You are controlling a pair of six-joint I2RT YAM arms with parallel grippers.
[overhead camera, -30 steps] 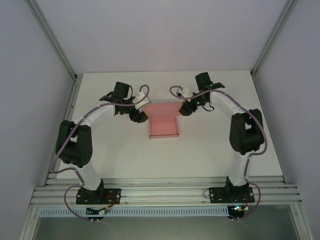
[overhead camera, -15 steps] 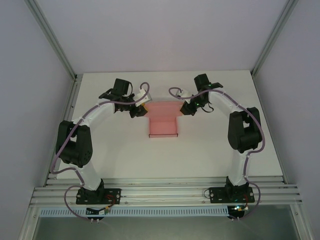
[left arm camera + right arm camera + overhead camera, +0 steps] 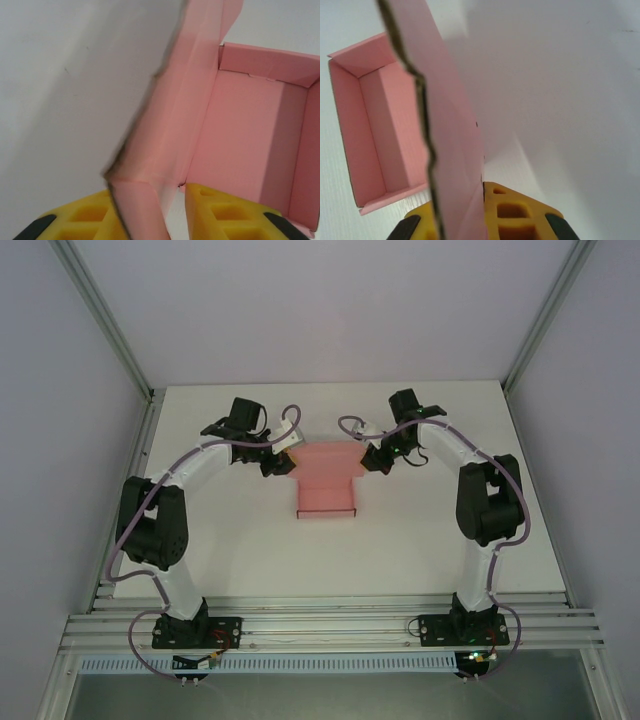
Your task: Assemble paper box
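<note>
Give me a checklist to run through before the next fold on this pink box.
1. Right end effector shut on the paper box side flap: ok.
2. Left end effector clamped on the opposite flap: not yet; a gap shows on one side of the flap.
3. Both flaps lifted off the table: ok.
4. Tray walls standing: ok.
5. Box lying square to the table edges: ok.

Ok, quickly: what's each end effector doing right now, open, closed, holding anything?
Left end effector: straddling a raised flap of the paper box; part open, not gripping it yet.
Right end effector: closed on the opposite flap.
</note>
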